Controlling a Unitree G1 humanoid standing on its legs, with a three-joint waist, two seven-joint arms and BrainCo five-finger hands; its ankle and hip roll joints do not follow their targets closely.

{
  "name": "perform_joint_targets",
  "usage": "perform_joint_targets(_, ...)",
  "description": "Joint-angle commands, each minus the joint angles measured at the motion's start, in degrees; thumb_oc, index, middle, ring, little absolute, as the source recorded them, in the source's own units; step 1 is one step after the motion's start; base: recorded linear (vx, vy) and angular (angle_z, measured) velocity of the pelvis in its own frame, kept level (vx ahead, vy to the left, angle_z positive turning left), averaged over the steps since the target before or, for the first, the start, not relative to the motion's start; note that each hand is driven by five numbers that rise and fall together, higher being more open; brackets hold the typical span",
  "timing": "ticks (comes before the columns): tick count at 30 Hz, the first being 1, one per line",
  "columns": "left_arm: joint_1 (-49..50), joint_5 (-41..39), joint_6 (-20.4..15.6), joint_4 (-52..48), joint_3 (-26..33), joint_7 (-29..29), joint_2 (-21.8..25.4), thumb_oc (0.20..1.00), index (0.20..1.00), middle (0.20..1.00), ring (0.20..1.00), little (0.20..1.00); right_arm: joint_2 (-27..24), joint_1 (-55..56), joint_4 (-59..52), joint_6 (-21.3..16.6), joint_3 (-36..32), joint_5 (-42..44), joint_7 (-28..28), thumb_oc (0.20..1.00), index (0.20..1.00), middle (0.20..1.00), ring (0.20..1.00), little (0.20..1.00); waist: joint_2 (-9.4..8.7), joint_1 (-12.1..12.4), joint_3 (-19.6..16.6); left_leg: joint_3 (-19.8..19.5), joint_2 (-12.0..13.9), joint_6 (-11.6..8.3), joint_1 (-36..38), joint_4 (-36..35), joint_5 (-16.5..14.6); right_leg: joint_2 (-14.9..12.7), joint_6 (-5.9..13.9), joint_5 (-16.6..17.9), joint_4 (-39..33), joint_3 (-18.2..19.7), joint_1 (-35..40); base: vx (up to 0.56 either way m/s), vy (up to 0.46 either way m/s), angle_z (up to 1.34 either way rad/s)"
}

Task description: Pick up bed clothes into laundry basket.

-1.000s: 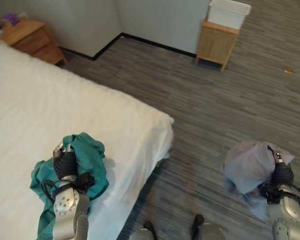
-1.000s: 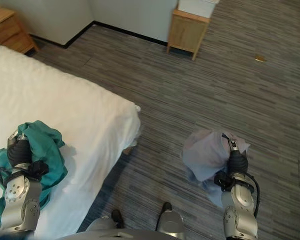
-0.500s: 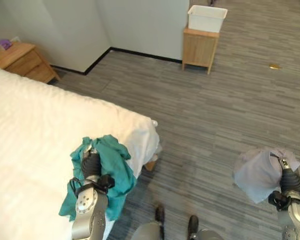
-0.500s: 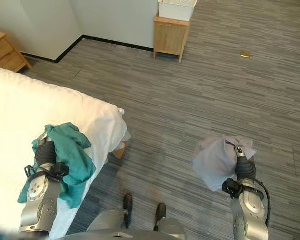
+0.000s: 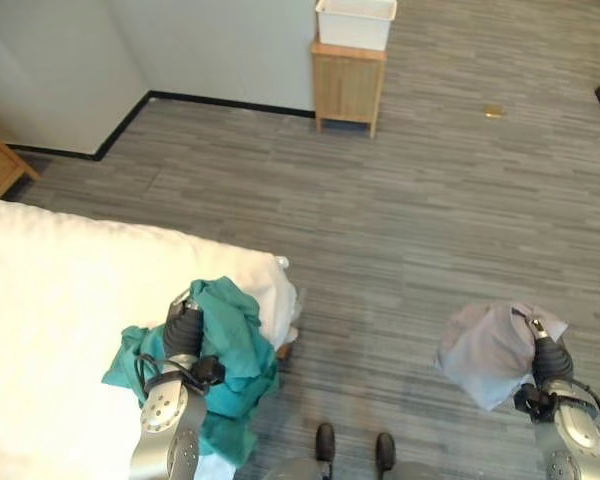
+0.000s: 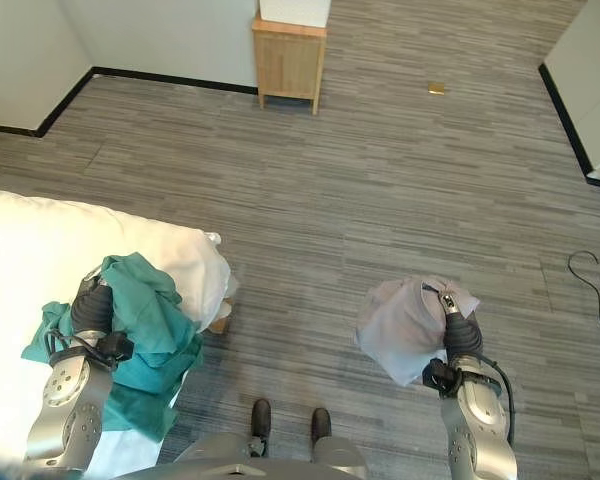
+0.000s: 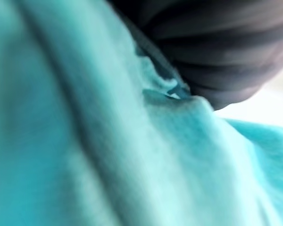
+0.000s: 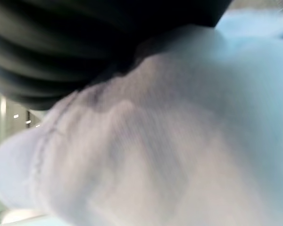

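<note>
At the left, the white bed [image 5: 60, 300] is seen, with a teal garment [image 5: 230, 340] bunched at its corner and draped partly over the edge. The left hand [image 5: 183, 330] grips this garment; its fingers are closed on the cloth. In the left wrist view the teal cloth is pressed close against the dark ribbed cover.

Farther back, a white laundry basket [image 5: 356, 22] is seen standing on a small wooden cabinet [image 5: 348, 85] by the wall, well apart from both garments.

At the right, a pale grey garment [image 5: 485, 345] is held up above the grey striped floor [image 5: 430, 200] by the right hand [image 5: 546, 355], whose fingers are closed on the cloth.
</note>
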Motion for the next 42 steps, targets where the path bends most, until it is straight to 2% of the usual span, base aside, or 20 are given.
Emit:
perform_joint_targets(1,-1.63,0.6,-3.1,-1.22,3.1,1.06,1.53,0.2,0.2,0.2,0.2,0.2,-2.98,-3.22,-2.63,-3.79,-0.99,-0.33,-0.21,0.2,0.2,0.2,0.2,0.2,1.36,0.86,-1.21,1.22,2.23,-1.04,-1.05,3.61,-3.74,1.73,1.69,-1.0,20.46,-3.14,-8.67,0.07,0.063,-0.55)
perform_joint_targets(2,-2.01,0.6,-3.2,-0.54,2.77,1.22,2.14,0.2,0.2,0.2,0.2,0.2,-2.59,-2.73,-2.69,-3.47,-0.88,-0.88,-0.13,0.2,0.2,0.2,0.2,0.2,2.19,-0.63,0.33,0.82,3.31,-1.15,0.87,3.6,-4.12,2.04,4.05,4.1,26.91,-2.75,-14.52,0.18,0.04,-0.52)
perform_joint_targets(4,-2.72,0.65,-3.47,0.12,2.57,1.43,2.36,0.2,0.2,0.2,0.2,0.2,-2.1,-2.2,-2.93,-3.41,-1.14,-0.81,-0.01,0.2,0.2,0.2,0.2,0.2,2.4,-1.63,0.76,-0.1,3.73,-1.5,2.47,3.06,-4.6,1.54,3.55,3.53,26.45,-3.73,-17.37,0.2,0.007,-0.23)
perform_joint_targets(6,-3.31,0.59,-3.4,-0.56,2.53,1.0,2.48,0.2,0.2,0.2,0.2,0.2,-1.29,-0.74,-3.24,-3.49,-2.24,-0.18,-0.07,0.2,0.2,0.2,0.2,0.2,2.71,-3.94,0.65,-1.23,4.78,-2.96,6.06,1.35,-6.51,-0.28,1.27,1.65,14.32,-5.76,-18.9,0.44,-0.134,0.48)
perform_joint_targets(9,-4.7,1.38,-3.49,0.33,1.51,1.26,3.15,0.2,0.2,0.2,0.2,0.2,-0.86,-0.81,-3.64,-3.86,-2.05,-0.01,-0.9,0.2,0.2,0.2,0.2,0.2,2.77,-5.74,0.48,-2.36,7.14,-5.33,9.85,0.61,-9.11,-3.56,2.61,4.86,4.18,-3.86,-20.58,0.54,-0.263,0.57)
perform_joint_targets(13,-5.12,1.61,-3.84,0.7,1.68,0.98,2.55,0.2,0.2,0.2,0.2,0.2,-2.1,-2.61,-3.01,-3.95,-0.19,-0.48,0.12,0.2,0.2,0.2,0.2,0.2,2.58,-5.6,-1.13,-1.06,8.44,-6.75,13.61,2.39,-11.98,-5.8,3.27,7.47,3.98,-10.59,-19.19,0.35,-0.215,0.08)
perform_joint_targets(16,-4.68,0.37,-3.93,1.06,1.78,0.98,1.08,0.2,0.2,0.2,0.2,0.2,-2.7,-3.3,-2.52,-3.7,0.9,0.45,0.9,0.2,0.2,0.2,0.2,0.2,3.38,-6.07,-2.38,0.7,12.11,-9.14,13.03,13.44,-3.92,-2.76,0.71,5.54,7.23,-11.98,-17.38,0.5,-0.344,-0.58)
perform_joint_targets(19,-5.82,-3.95,-4.02,1.7,1.41,0.66,0.0,0.2,0.2,0.2,0.2,0.2,-4.39,-4.15,-0.93,-3.82,1.71,2.03,0.72,0.2,0.2,0.2,0.2,0.2,1.48,-5.48,-2.11,1.94,13.71,-10.0,5.96,36.3,6.45,-1.72,-3.14,2.45,6.08,-12.92,-11.85,0.45,-0.45,-0.51)
perform_joint_targets(20,-6.9,-5.68,-3.93,2.16,0.73,0.72,-0.33,0.2,0.2,0.2,0.2,0.2,-6.12,-3.68,-0.73,-3.4,1.24,1.09,-0.15,0.2,0.2,0.2,0.2,0.2,-0.42,-3.35,-0.25,2.51,13.3,-9.54,-0.03,46.07,5.87,-1.08,-5.38,-0.29,5.2,-11.71,-7.59,0.41,-0.475,-0.23)
perform_joint_targets(23,-7.46,-5.7,-3.62,2.23,-0.05,1.27,-0.63,0.2,0.2,0.2,0.2,0.2,-6.98,-3.52,-1.73,-2.99,0.07,0.47,-1.27,0.2,0.2,0.2,0.2,0.2,-1.5,-1.72,1.38,2.35,10.26,-8.5,-8.77,49.43,2.74,-1.13,-5.53,-1.38,3.39,-10.01,-3.46,0.34,-0.251,-0.1)
perform_joint_targets(26,-6.96,-6.23,-3.36,2.45,-0.81,1.07,-1.12,0.2,0.2,0.2,0.2,0.2,-6.97,-4.28,-2.4,-3.23,-0.62,0.9,-1.53,0.2,0.2,0.2,0.2,0.2,-0.9,0.62,1.68,3.43,8.84,-8.31,-16.67,39.24,1.31,-1.56,-4.48,-3.17,1.3,-9.27,1.65,0.62,-0.089,-0.05)
perform_joint_targets(27,-6.16,-5.6,-3.43,2.8,-0.55,1.12,-1.13,0.2,0.2,0.2,0.2,0.2,-6.69,-4.17,-2.08,-3.52,-0.27,0.54,-1.6,0.2,0.2,0.2,0.2,0.2,0.21,2.16,1.41,4.42,8.28,-8.21,-18.33,27.53,2.2,-0.31,-4.1,-4.73,0.36,-8.96,4.15,0.4,-0.006,-0.3)
perform_joint_targets(29,-6.16,-5.58,-3.43,2.78,-0.57,1.13,-1.15,0.2,0.2,0.2,0.2,0.2,-6.7,-4.17,-2.07,-3.54,-0.29,0.54,-1.6,0.2,0.2,0.2,0.2,0.2,-0.09,2.29,1.27,4.75,7.95,-8.11,-17.9,26.05,3.34,-0.65,-4.09,-4.3,0.21,-8.8,3.88,0.55,0.002,-0.36)
perform_joint_targets(30,-5.37,-5.44,-3.63,3.45,-0.16,1.5,-1.95,0.2,0.2,0.2,0.2,0.2,-7.0,-4.41,-1.74,-3.51,1.26,-1.46,-1.02,0.2,0.2,0.2,0.2,0.2,1.68,4.86,-0.3,4.48,6.76,-8.66,-19.17,4.74,8.56,2.19,-3.35,-6.87,-1.37,-7.73,9.08,0.74,0.009,-0.39)
perform_joint_targets(34,-4.51,-4.37,-3.35,3.98,0.55,1.78,-2.17,0.2,0.2,0.2,0.2,0.2,-7.03,-4.23,-1.42,-2.57,1.66,-2.47,-0.4,0.2,0.2,0.2,0.2,0.2,1.13,5.51,-2.1,8.42,6.59,-9.11,-18.71,1.66,11.21,1.7,-2.78,-8.78,-2.4,-6.32,14.45,0.71,-0.002,-0.46)
perform_joint_targets(37,-4.08,-4.43,-3.28,3.56,0.6,1.16,-1.79,0.2,0.2,0.2,0.2,0.2,-5.8,-3.12,-3.01,-1.78,1.83,-3.04,1.35,0.2,0.2,0.2,0.2,0.2,0.53,5.77,-5.14,10.7,6.51,-6.35,-16.58,4.62,10.5,-0.01,-1.43,-11.19,0.11,-6.66,16.72,0.56,0.07,0.02)
perform_joint_targets(38,-3.66,-4.56,-2.89,3.87,0.39,0.66,-1.56,0.2,0.2,0.2,0.2,0.2,-5.62,-3.26,-3.31,-1.63,2.11,-3.46,1.81,0.2,0.2,0.2,0.2,0.2,-0.47,6.11,-5.64,11.16,5.25,-4.93,-16.36,6.43,8.74,-2.41,-0.02,-8.96,5.06,-7.13,15.96,0.69,0.211,0.24)
perform_joint_targets(39,-3.07,-4.46,-2.07,4.7,0.23,0.14,-0.67,0.2,0.2,0.2,0.2,0.2,-5.1,-4.17,-3.48,-1.32,3.03,-4.61,2.53,0.2,0.2,0.2,0.2,0.2,-1.78,6.64,-5.45,11.82,2.85,-2.1,-13.77,7.5,4.6,-5.81,3.02,1.78,21.21,-6.72,11.85,0.48,0.188,-0.02)
perform_joint_targets(40,-3.1,-4.46,-2.06,4.7,0.29,0.14,-0.64,0.2,0.2,0.2,0.2,0.2,-5.06,-4.24,-3.47,-1.32,3.07,-4.64,2.52,0.2,0.2,0.2,0.2,0.2,-1.67,6.91,-5.56,12.09,3.11,-2.01,-13.98,7.57,4.65,-5.7,3.05,1.9,21.44,-6.32,11.38,0.44,0.244,-0.1)
perform_joint_targets(42,-1.49,-3.26,-1.59,4.11,1.62,0.35,0.29,0.2,0.2,0.2,0.2,0.2,-4.34,-5.73,-3.73,-1.22,4.04,-5.17,3.04,0.2,0.2,0.2,0.2,0.2,0.2,6.66,-4.07,12.98,3.34,0.15,-8.22,6.93,1.11,-9.8,4.53,11.31,39.31,-9.79,2.99,0.42,0.297,-0.07)
